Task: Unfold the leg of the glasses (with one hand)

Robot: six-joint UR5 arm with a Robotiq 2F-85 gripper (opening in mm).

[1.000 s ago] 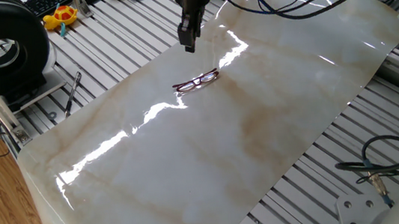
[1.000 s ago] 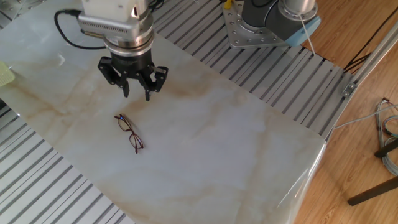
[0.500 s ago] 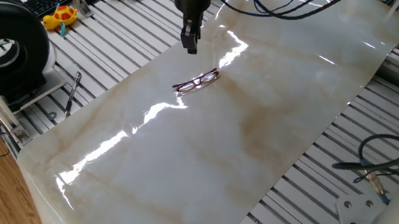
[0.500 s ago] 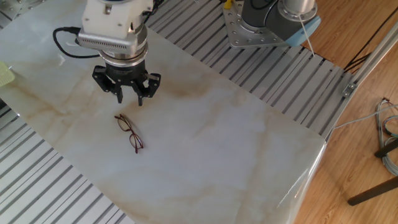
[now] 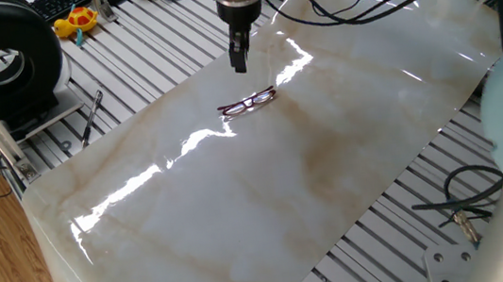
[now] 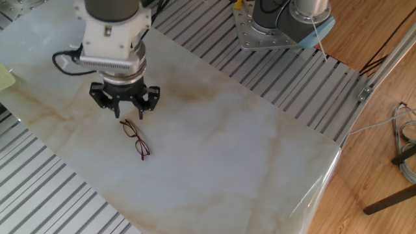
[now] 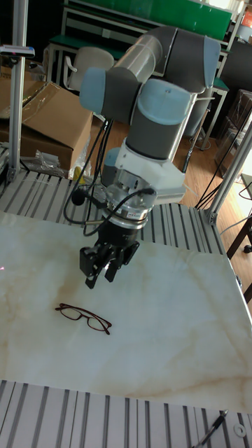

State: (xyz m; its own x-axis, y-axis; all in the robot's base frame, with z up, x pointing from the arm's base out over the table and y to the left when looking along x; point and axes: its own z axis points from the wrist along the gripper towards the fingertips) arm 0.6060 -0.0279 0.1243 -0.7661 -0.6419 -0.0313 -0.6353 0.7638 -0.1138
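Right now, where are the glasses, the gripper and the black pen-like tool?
glasses (image 6: 135, 138): the other fixed view, on the bridge between the lenses.
gripper (image 6: 127, 113): the other fixed view, midway between its fingertips.
black pen-like tool (image 5: 92, 117): one fixed view, on its shaft.

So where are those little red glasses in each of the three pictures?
One fixed view: the glasses lie above centre on the marble sheet, just below the gripper.
The other fixed view: glasses lie left of centre, below the gripper.
Tall fixed view: glasses lie lower left, under the gripper.
Shared landmark: the gripper.
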